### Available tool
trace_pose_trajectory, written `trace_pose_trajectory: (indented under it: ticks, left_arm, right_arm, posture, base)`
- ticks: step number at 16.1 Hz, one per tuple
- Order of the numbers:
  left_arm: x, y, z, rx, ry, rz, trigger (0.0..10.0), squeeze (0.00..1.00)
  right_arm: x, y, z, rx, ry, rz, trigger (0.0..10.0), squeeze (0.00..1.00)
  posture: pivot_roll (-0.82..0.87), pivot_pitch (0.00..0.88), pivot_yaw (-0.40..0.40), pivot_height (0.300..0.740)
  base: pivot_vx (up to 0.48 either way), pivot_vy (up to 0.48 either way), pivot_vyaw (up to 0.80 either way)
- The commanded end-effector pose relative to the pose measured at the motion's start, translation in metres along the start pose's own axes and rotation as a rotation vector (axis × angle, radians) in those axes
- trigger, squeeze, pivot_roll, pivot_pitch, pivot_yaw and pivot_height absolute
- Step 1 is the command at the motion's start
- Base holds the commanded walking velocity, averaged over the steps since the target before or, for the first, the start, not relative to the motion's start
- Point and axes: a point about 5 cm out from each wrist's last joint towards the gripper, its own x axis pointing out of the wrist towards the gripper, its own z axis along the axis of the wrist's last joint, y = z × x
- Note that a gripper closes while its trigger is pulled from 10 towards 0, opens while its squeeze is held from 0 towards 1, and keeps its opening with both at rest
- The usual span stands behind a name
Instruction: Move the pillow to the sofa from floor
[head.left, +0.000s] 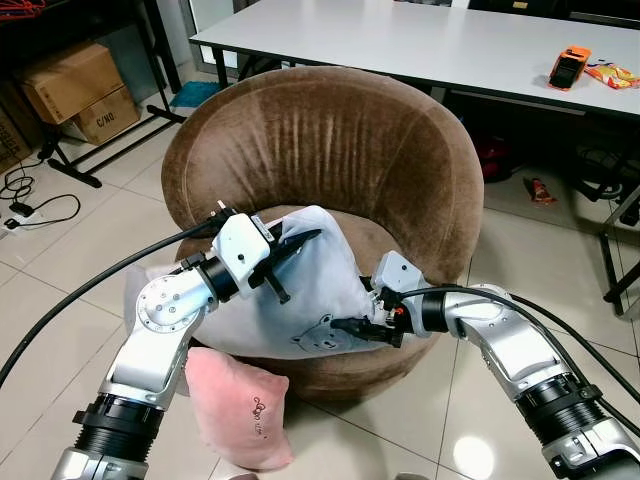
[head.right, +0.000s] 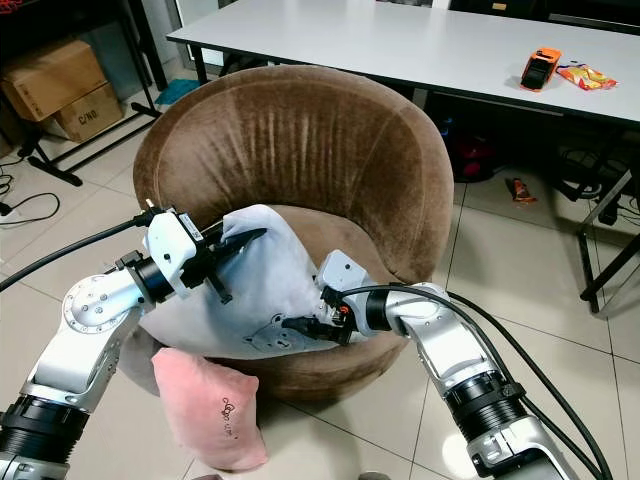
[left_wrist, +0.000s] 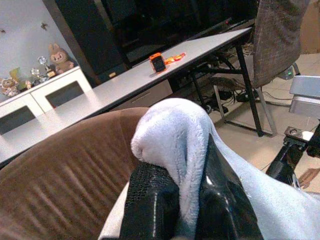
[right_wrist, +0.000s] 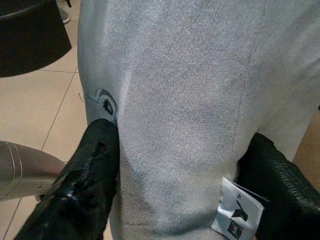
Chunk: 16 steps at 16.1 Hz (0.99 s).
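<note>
- Over the front of the sofa (head.left: 330, 150), a round brown tub seat, the pillow (head.left: 310, 290) is held up by both arms; it is pale blue-white and drapes across the seat's front edge, with one corner hanging past the sofa's left side.
- Left claw (head.left: 290, 255) pinches a fold at the pillow's upper left; in the left wrist view the fabric bulges up between the two black fingers (left_wrist: 150, 200), which are pressed onto it.
- Right claw (head.left: 355, 328) grips the pillow's lower edge near the sofa's front rim, beside a small printed figure on the cloth.
- Right wrist view: its fingers (right_wrist: 90, 170) stand on either side of the pillow, squeezing it, with a small white tag (right_wrist: 235, 207) hanging at the cloth's edge.
- Pink pillow (head.left: 240, 405) lies on the tiled floor (head.left: 90, 250) just in front of the sofa, below the left arm, touching the sofa's base or very near it.
- Behind the sofa stands a long grey tabletop (head.left: 430, 45); an orange device (head.left: 568, 68) and a snack packet (head.left: 612, 74) lie near its right end.
- Cardboard boxes (head.left: 75, 85) sit on the floor to the far left, with cables (head.left: 30, 200) on the floor nearby.
</note>
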Motion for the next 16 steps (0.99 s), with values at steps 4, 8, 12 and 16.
trace_pose_trajectory:
  ticks: [4, 8, 12, 16]
  left_arm:
    - [0.004, 0.007, 0.012, 0.034, -0.057, 0.017, 10.0, 0.00]
    - [0.002, 0.011, 0.009, 0.042, -0.036, 0.030, 10.0, 0.00]
    - [0.001, 0.015, 0.000, 0.057, 0.039, 0.049, 10.0, 0.00]
    - [0.002, 0.011, -0.004, 0.045, 0.051, 0.055, 10.0, 0.00]
  right_arm:
    - [0.001, 0.005, 0.002, 0.015, -0.055, 0.042, 0.0, 0.00]
    - [0.001, 0.010, 0.003, 0.031, -0.061, 0.090, 0.0, 0.00]
    - [-0.001, 0.021, 0.002, 0.034, -0.041, 0.199, 0.0, 0.00]
    - [0.001, 0.022, -0.001, 0.024, -0.002, 0.185, 0.0, 0.00]
  posture:
    - [-0.13, 0.000, 0.035, 0.740]
    - [-0.13, 0.000, 0.041, 0.740]
    - [-0.13, 0.000, 0.034, 0.740]
    - [-0.13, 0.000, 0.032, 0.740]
  base:
    - [0.000, 0.000, 0.00]
    - [0.000, 0.000, 0.00]
    - [0.000, 0.000, 0.00]
    - [0.000, 0.000, 0.00]
